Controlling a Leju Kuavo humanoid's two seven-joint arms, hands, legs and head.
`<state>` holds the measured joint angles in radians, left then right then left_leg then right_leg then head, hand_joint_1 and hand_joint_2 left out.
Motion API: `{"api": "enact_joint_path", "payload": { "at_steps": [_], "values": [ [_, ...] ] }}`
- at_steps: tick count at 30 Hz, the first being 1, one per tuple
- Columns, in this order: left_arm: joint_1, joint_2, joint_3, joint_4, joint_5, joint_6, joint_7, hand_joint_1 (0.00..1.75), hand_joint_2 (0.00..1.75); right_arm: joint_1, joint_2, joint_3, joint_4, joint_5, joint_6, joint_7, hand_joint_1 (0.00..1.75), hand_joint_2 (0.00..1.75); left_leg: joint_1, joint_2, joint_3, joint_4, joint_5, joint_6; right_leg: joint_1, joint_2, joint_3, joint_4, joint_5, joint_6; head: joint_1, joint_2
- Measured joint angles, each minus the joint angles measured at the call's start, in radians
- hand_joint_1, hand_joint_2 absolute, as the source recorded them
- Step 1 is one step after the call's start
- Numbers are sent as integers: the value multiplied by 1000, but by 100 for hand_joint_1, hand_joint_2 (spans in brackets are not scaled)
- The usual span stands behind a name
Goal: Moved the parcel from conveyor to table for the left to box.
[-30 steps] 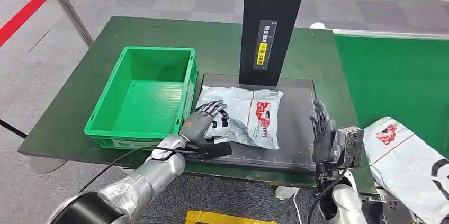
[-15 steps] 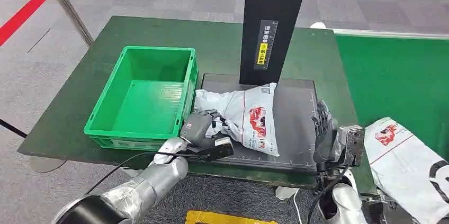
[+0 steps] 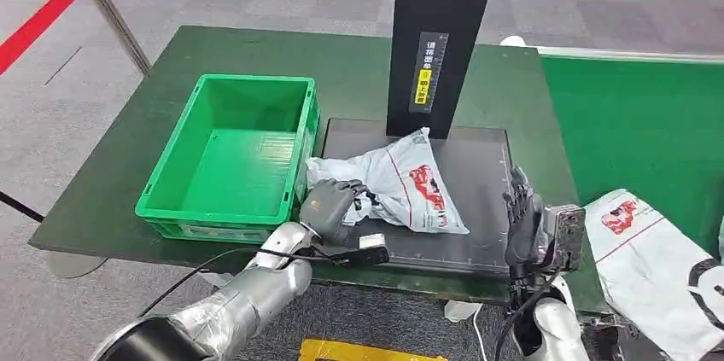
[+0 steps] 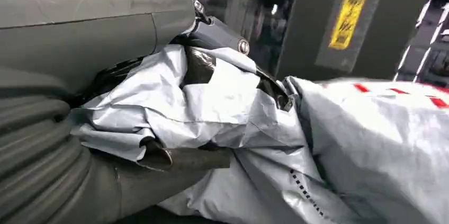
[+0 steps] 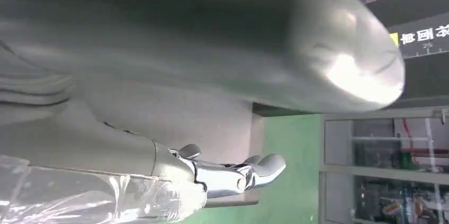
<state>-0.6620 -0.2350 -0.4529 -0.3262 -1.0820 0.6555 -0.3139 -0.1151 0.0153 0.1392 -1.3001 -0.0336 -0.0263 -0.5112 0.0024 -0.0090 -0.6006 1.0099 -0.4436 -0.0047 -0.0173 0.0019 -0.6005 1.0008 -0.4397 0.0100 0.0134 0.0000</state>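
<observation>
The parcel, a grey plastic mailing bag with red print, is located on the dark mat at the centre of the worktop. Its near-left end is crumpled and gripped by the left hand, whose fingers are closed around the bunched film. In the left wrist view, the parcel is seen gathered between the thick grey thumb and the darker fingers, with the rest of the bag spread away from the hand. The far end of the parcel is raised and pointed toward 12 o'clock, close to the base of the black column.

The green crate is positioned at 9 o'clock from the parcel, just beside the mat, with its near-right corner close to the left hand.

The right hand is held upright at 3 o'clock from the parcel, at the right edge of the mat and well apart from the bag. Its fingers are extended and nothing is held in it.

A second parcel of the same kind is found at 4 o'clock, beyond the right hand, on the green conveyor. A barrier post with a red tape is placed at 10 o'clock, off the worktop on the grey floor.
</observation>
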Motion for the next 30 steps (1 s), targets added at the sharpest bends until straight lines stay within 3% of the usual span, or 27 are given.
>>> {"api": "enact_joint_path", "payload": {
  "at_steps": [9,18,21,24,30],
  "values": [
    [-9,7,-84,-141,-373,39,222,175,175,0,0,0,14,16,4,11,0,0,0,0,0,0,0,0,0,0,0,0,0,0,0,0],
    [-18,35,-88,-224,-427,32,238,175,175,0,0,0,32,22,9,11,0,0,0,0,0,0,0,0,0,0,-1,0,0,0,0,0],
    [-22,43,-99,-231,-469,35,299,175,175,-2,0,0,34,22,14,11,0,0,0,0,-1,0,0,0,0,0,0,0,0,0,0,0],
    [-40,82,-136,-254,-479,33,399,175,175,-2,0,0,39,25,18,11,0,0,0,1,0,0,0,0,0,1,-1,0,0,0,0,0],
    [-60,222,-164,-356,-480,-2,523,175,175,8,0,-5,40,35,26,10,0,0,1,3,0,0,1,-1,1,2,-2,2,0,-1,0,0]
  ]
}}
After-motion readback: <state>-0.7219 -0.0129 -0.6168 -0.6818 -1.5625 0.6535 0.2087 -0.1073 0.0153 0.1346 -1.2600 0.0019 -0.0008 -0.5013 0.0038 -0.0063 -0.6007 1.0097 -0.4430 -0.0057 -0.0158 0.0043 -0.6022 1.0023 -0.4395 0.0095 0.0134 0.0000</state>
